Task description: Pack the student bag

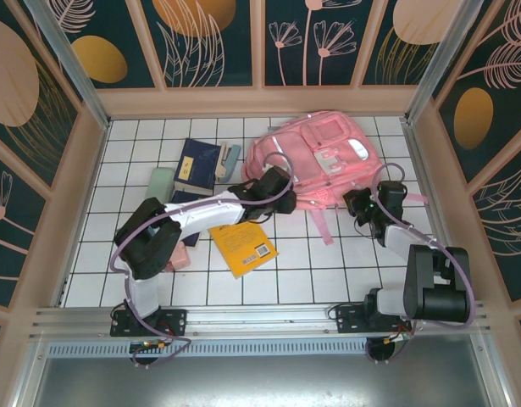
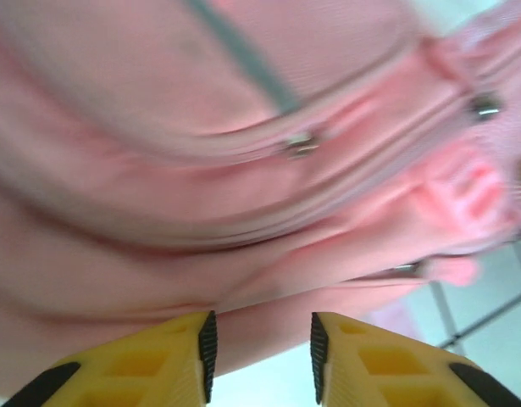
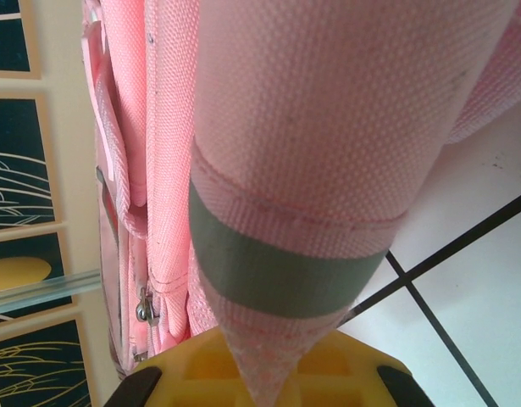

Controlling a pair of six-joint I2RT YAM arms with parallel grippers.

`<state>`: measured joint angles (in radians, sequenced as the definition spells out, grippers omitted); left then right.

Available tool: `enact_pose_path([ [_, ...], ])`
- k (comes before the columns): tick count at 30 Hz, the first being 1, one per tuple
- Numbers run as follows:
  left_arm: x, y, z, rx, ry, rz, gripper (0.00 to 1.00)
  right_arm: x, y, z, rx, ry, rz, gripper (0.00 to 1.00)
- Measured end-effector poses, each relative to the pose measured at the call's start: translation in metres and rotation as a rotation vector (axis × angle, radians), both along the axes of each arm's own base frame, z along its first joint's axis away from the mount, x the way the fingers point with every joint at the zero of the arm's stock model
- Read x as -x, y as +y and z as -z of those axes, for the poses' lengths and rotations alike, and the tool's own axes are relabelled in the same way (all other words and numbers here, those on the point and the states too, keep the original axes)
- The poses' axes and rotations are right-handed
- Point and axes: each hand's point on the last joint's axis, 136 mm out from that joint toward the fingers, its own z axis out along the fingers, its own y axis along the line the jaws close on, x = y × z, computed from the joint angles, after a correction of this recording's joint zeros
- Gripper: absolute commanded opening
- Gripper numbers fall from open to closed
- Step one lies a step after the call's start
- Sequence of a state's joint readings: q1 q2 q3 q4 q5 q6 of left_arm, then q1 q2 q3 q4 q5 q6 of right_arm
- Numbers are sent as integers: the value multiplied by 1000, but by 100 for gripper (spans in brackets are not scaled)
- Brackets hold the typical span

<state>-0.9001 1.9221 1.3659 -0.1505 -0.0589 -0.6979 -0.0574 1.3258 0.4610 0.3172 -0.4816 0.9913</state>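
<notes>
The student bag (image 1: 328, 157), a large soft pink backpack, lies on the white tiled table at the back right. My left gripper (image 1: 273, 182) is at its near left edge. In the left wrist view, the yellow fingers (image 2: 262, 339) stand open with a gap between the pads. Pink bag fabric (image 2: 243, 170) with its zippers bulges just beyond the tips. My right gripper (image 1: 362, 203) is at the bag's near right corner. In the right wrist view it (image 3: 273, 381) is shut on a pink bag strap (image 3: 328, 127) that carries a grey reflective band.
A yellow book (image 1: 243, 246) lies on the tiles under my left arm. A dark blue book (image 1: 195, 165), a grey-blue item (image 1: 229, 157), a pale green item (image 1: 163, 182) and a small pink box (image 1: 180, 254) lie at the left. Walls enclose the table.
</notes>
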Motion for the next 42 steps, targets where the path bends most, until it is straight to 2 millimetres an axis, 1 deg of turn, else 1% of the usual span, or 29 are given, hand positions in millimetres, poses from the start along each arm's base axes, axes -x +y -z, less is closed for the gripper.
enact_pose_path([
  [3, 4, -30, -10, 57, 28, 45, 44, 1, 3, 1, 8, 5, -5, 0],
  [5, 8, -46, -10, 63, 49, 71, 44, 2, 5, 2, 13, 6, -9, 0],
  [9, 15, -64, -4, 52, 92, 101, 44, 2, 10, 2, 22, 7, -17, 0],
  [12, 19, -70, 8, 13, 130, 104, 43, 3, 13, 3, 26, 7, -24, 0],
  [13, 20, -71, 12, 0, 142, 103, 45, 3, 14, 3, 27, 6, -25, 0],
  [16, 24, -71, 26, -44, 180, 97, 47, 3, 16, 3, 29, 7, -30, 0],
  [19, 26, -68, 37, -79, 203, 84, 50, 3, 17, 3, 29, 6, -34, 0],
  [21, 25, -67, 39, -92, 207, 71, 51, 4, 18, 3, 29, 7, -37, 0],
  [25, 20, -69, 37, -98, 211, 46, 58, 4, 20, 3, 29, 7, -41, 0],
  [27, 18, -71, 36, -104, 213, 33, 59, 4, 20, 3, 29, 6, -41, 0],
  [32, 14, -70, 43, -139, 218, 2, 54, 4, 20, 3, 29, 6, -42, 0],
  [36, 11, -65, 48, -172, 211, -27, 51, 4, 21, 3, 29, 7, -47, 0],
  [42, 8, -56, 50, -223, 177, -61, 41, 5, 23, 3, 29, 6, -52, 0],
])
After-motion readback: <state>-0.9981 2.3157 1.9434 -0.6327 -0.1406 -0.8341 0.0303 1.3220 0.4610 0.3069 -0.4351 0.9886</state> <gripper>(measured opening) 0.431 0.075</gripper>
